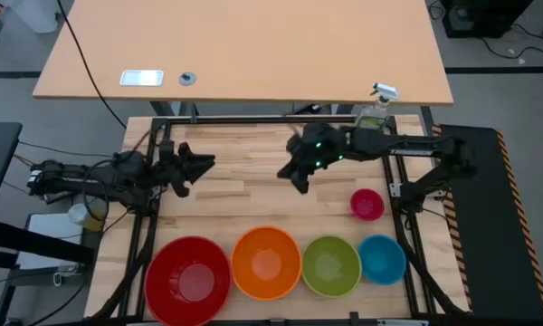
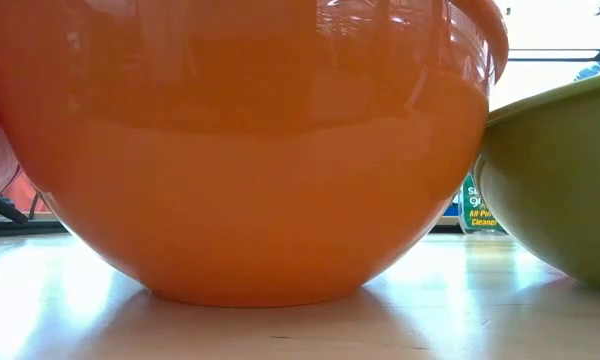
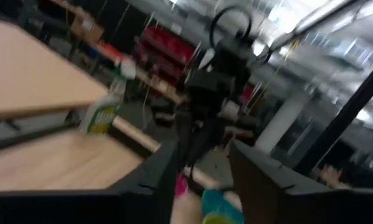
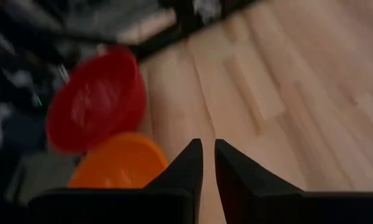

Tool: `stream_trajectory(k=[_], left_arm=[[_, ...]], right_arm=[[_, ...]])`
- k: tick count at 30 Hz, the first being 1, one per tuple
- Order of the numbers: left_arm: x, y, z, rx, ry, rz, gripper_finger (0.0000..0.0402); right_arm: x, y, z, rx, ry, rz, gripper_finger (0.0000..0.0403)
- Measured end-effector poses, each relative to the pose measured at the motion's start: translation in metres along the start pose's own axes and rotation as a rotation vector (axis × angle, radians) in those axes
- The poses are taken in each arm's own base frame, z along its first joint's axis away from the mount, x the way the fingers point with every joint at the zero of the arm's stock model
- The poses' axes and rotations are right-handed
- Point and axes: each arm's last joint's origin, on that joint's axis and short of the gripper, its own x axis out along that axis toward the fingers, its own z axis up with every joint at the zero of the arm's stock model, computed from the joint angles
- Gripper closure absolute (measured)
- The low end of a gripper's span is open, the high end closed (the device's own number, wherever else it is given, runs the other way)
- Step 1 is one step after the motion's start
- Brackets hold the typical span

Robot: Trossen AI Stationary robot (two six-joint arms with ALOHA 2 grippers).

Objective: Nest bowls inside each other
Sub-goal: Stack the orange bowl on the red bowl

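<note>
Four bowls stand on their bases in a row along the table's near edge: red (image 1: 188,279), orange (image 1: 266,263), green (image 1: 331,265) and blue (image 1: 381,258). The small pink bowl (image 1: 366,204) stands alone, farther in on the right. My left gripper (image 1: 204,165) hovers open over the table's far left part, pointing to the right. My right gripper (image 1: 297,178) hangs above the table's middle, its fingers (image 4: 193,158) almost together with nothing between them, slanting down toward the red bowl (image 4: 96,99) and the orange bowl (image 4: 118,163).
A green spray bottle (image 1: 376,109) stands at the table's far right corner. A second, lighter table (image 1: 244,50) lies beyond the far edge. In the low view the orange bowl (image 2: 250,150) fills the picture, with the green bowl (image 2: 560,180) beside it.
</note>
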Motion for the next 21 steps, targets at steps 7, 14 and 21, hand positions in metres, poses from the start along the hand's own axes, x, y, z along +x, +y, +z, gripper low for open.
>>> stream_trajectory(k=[7,14,21], left_arm=[[0.004,-0.002,-0.017,0.002,0.164,0.027,0.0205],[0.014,-0.028,0.004,0.137,0.347,0.065,0.0207],[0.021,-0.051,0.018,0.267,0.477,0.056,0.0207]], right_arm=[[0.041,0.019,-0.025,-0.068,0.175,0.031,0.0319],[0.067,0.050,-0.045,-0.059,0.309,0.155,0.0235],[0.098,0.069,-0.056,-0.063,0.393,0.017,0.0206]])
